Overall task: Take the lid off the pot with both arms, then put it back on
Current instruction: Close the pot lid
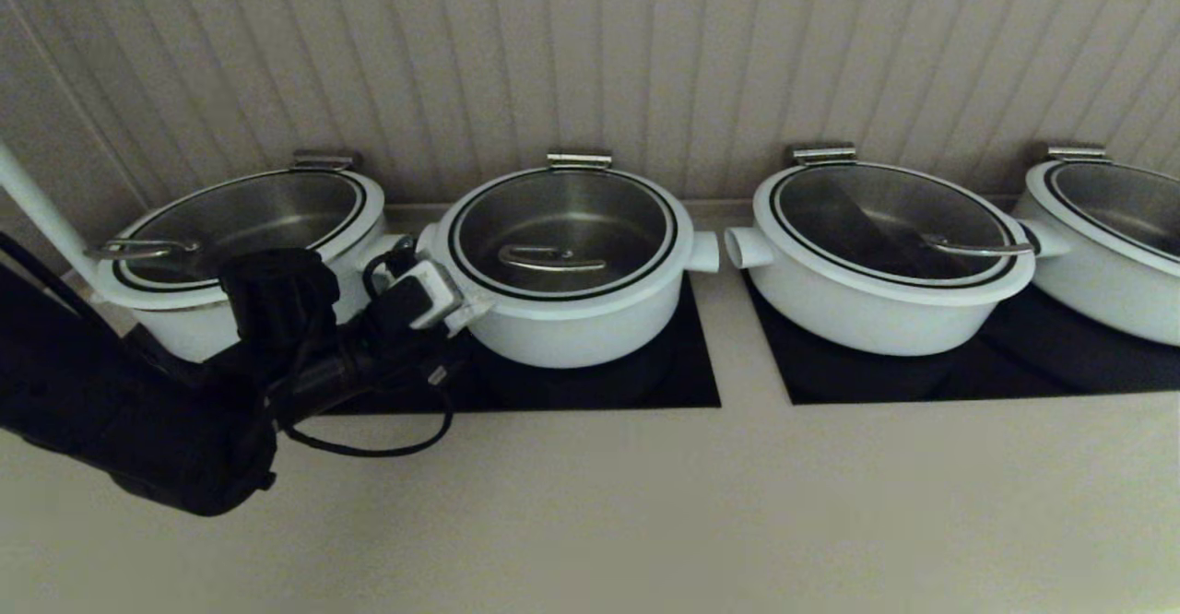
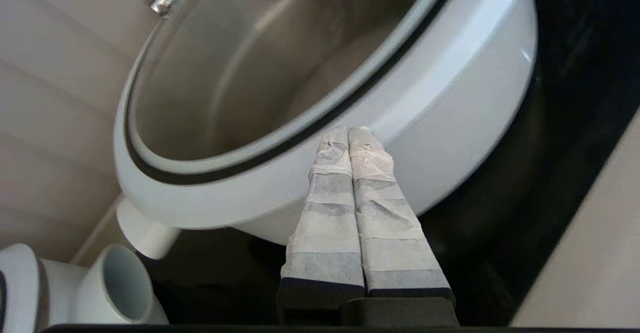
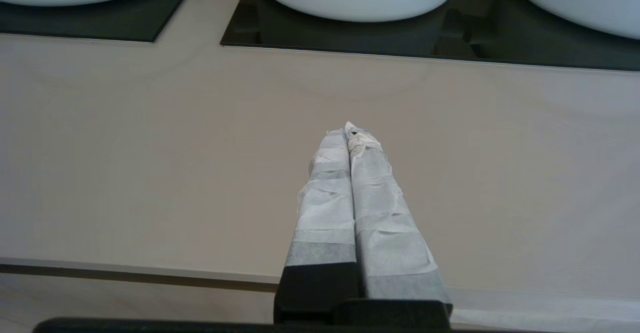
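Ribbed pale wall panelling backs a beige counter point(image 1: 590, 503) with black glass panels point(image 1: 682, 365) set into it, and four white pots stand on them in a row.

At the left gripper point(image 2: 348, 129) the two taped fingers point(image 2: 327, 213) are pressed together with nothing between them, their tips right at the white outer edge of the lid point(image 1: 562, 231) on its near-left side — whether they actually touch it cannot be told. In the head view the left gripper point(image 1: 475, 305) sits beside the rim of the pot point(image 1: 572, 319), the second from the left, and the left arm point(image 1: 184, 393) reaches in from the left edge with a black cable looping below it. The right gripper point(image 3: 347, 125) does not show in the head view; its own camera finds its fingers point(image 3: 325, 208) closed on each other too, poised over bare counter well short of the panels, near the counter's front edge.

Open counter runs wide in front of the pots. Between the pot and the wider pot point(image 1: 876, 273) to its right lies a beige gap, their stub handles facing across it.

Every pot is covered — steel interiors show through the glass, with nothing visible inside. The lid lies flat on its pot: glass centre, broad white rim, thin black ring, a curved steel handle point(image 1: 550, 257) and a steel hinge tab point(image 1: 579, 160) at the back.
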